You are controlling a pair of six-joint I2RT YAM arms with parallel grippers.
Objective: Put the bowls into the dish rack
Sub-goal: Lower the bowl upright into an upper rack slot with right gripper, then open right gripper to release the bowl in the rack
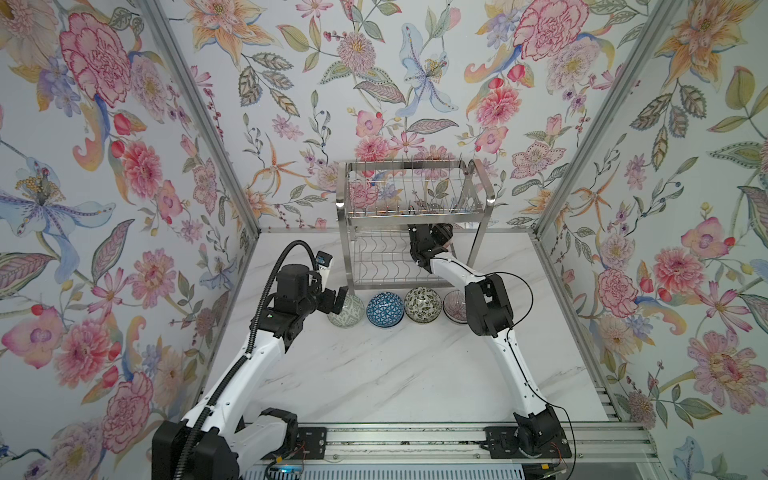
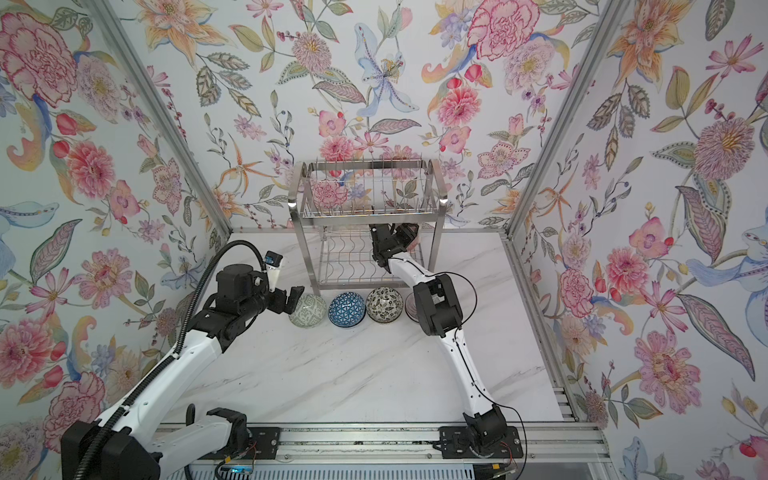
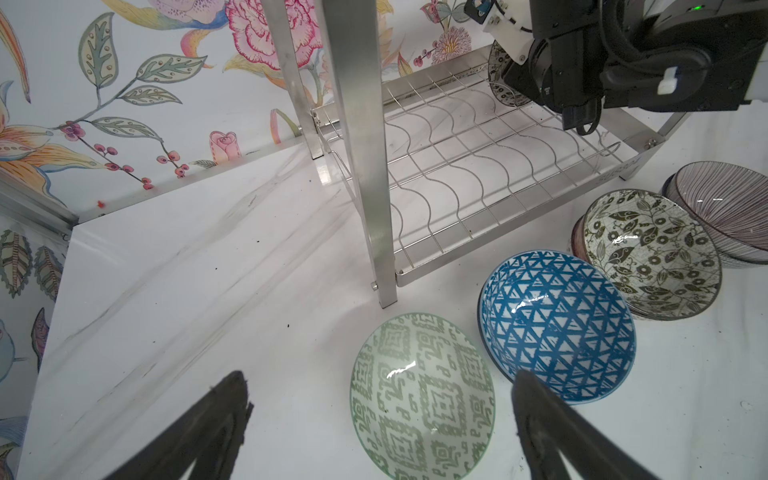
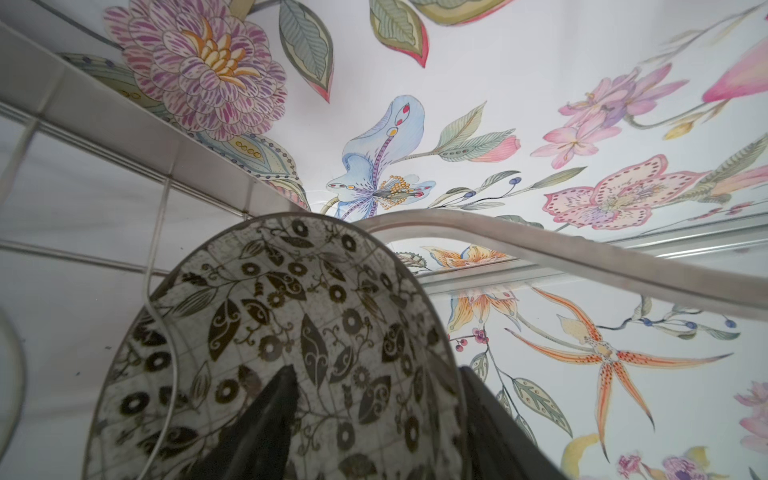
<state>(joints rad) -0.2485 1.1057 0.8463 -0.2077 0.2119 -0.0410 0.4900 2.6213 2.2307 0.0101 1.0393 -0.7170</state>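
At 9 o'clock on the white, marble-veined desk (image 1: 374, 374) the left hand (image 1: 336, 302) hangs high, its black fingers (image 3: 540, 419) spread wide and holding nothing. It sits just at 9 o'clock of the green bowl (image 1: 349, 313). In the left wrist view that bowl lies ahead, between the two fingertips.

Four round, shallow, glazed bowls stand rim-up in a close row across the middle of the desk, just on the 6 o'clock side of the dish rack (image 1: 411, 217). First comes the green bowl, pale with a blocky geometric print. Next is the blue triangle bowl (image 1: 385, 310), then the leaf bowl (image 1: 422, 304), black sprigs on crackled cream. Last is the striped bowl (image 1: 454, 306), with fine purple lines running out from its centre, partly hidden behind the right arm's elbow.

The dish rack stands at 12 o'clock against the flowered back wall. It is shiny steel on flat band legs, with upright prongs on its upper tier and a grid of wavy wires (image 3: 478, 166) on the lower one. At the 3 o'clock end of the lower tier, a second leaf-patterned bowl (image 4: 291, 324) stands on edge among those wires. The right hand (image 1: 444, 235) reaches in there with its fingers parted astride the rim, one inside the bowl and one behind it.
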